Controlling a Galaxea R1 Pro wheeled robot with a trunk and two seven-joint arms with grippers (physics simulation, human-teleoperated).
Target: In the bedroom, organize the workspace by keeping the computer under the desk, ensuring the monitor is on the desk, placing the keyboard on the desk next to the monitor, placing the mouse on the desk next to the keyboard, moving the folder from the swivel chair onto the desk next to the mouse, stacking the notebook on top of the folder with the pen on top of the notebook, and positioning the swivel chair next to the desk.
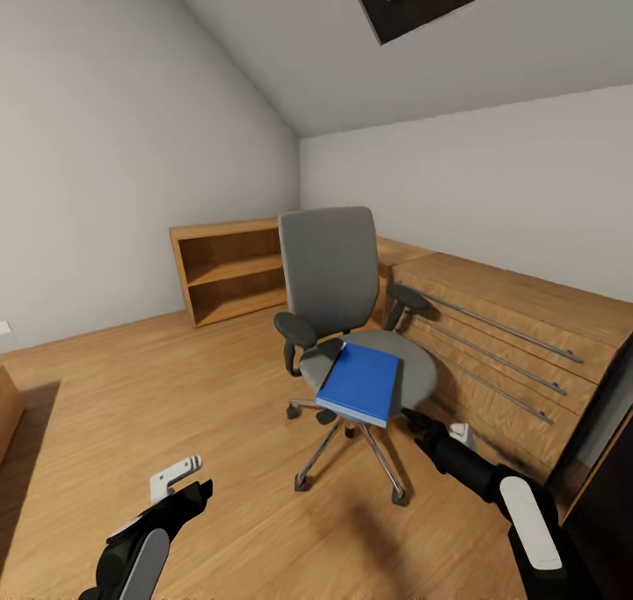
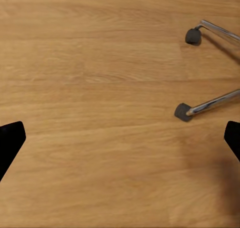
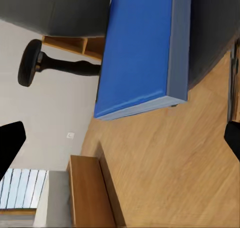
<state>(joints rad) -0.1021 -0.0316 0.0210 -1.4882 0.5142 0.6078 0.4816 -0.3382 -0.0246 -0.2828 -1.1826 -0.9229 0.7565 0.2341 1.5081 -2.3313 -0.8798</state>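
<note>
A grey swivel chair stands in the middle of the wooden floor. On its seat lies a blue folder, overhanging the front edge. My right gripper hovers just beside the seat's front right, a short way from the folder's corner. In the right wrist view the folder lies ahead, and the gripper is open with nothing between its fingertips. My left gripper hangs low over bare floor left of the chair's base; it is open. Monitor, keyboard, mouse, notebook and pen are out of view.
A low wooden shelf stands against the back wall. A long wooden unit with metal rails runs along the right wall, with a dark panel at the far right. Chair legs and casters spread near my left gripper.
</note>
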